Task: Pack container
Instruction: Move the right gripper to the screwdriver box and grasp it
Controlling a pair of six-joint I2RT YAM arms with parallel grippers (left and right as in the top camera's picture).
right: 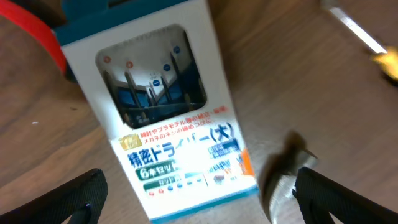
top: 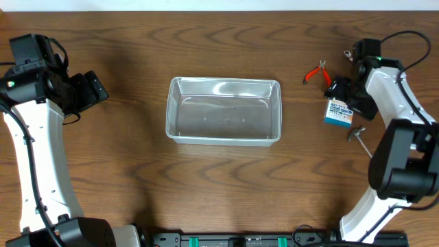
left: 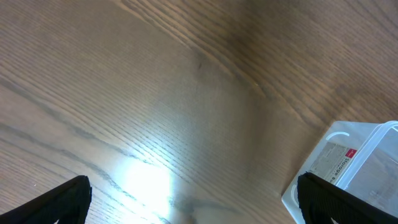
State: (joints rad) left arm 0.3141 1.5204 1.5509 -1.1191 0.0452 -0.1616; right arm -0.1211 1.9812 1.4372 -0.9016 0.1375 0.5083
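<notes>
1. Closest to the right wrist lens, the right gripper (right: 208, 199) has its black fingers (right: 74, 199) spread wide and pinches nothing. A blue-and-white cardboard box of small screwdrivers (right: 168, 112) lies on the wood below, between them.
2. That box's long axis runs up and down the wrist view, slightly slanted, so the fingers stand either side of its narrow width. Closing here would likely take it across the short side. How high the fingers hang above it cannot be told.
3. From overhead, the box sits at the right of the brown wood-grain table (top: 123, 178). Red-handled pliers (top: 317, 73) lie just beyond it, and a small metal hammer-like tool (top: 358, 136) lies on its near side.
4. A clear plastic rectangular container with rounded corners and a rim (top: 224, 81) sits mid-table, long axis running left to right, with nothing visible inside. It lies to the left of the right gripper, well apart from the box.
5. The left gripper (left: 199, 202) is also spread, over bare wood and holding nothing. One rounded corner of the container shows at the lower right of its view, and this gripper sits beyond the container's far side from the box.
6. Packing looks not yet begun. The right arm is plainly the nearer one for the box, and once the box is gripped the carry would run leftward to the container.
</notes>
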